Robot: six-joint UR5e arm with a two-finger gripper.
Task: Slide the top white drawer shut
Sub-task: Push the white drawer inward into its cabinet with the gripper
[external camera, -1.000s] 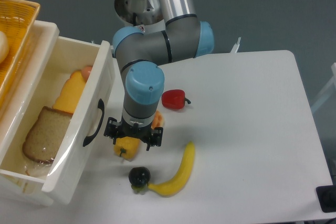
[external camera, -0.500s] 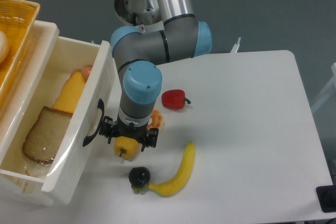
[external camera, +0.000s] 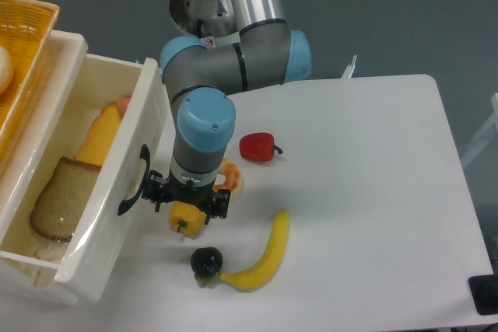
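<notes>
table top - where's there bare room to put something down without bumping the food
The right half of the table is bare, from the banana and red pepper out to the right edge. It is crowded on the left: the gripper, yellow pepper, black ball and top white drawer sit close together.

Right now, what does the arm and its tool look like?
Silver-grey tubular links with light-blue round joint caps and black seam rings. The last wrist joint is grey with a blue cap. Below it sits a small black tool. No loose cables or readable markings visible.
</notes>
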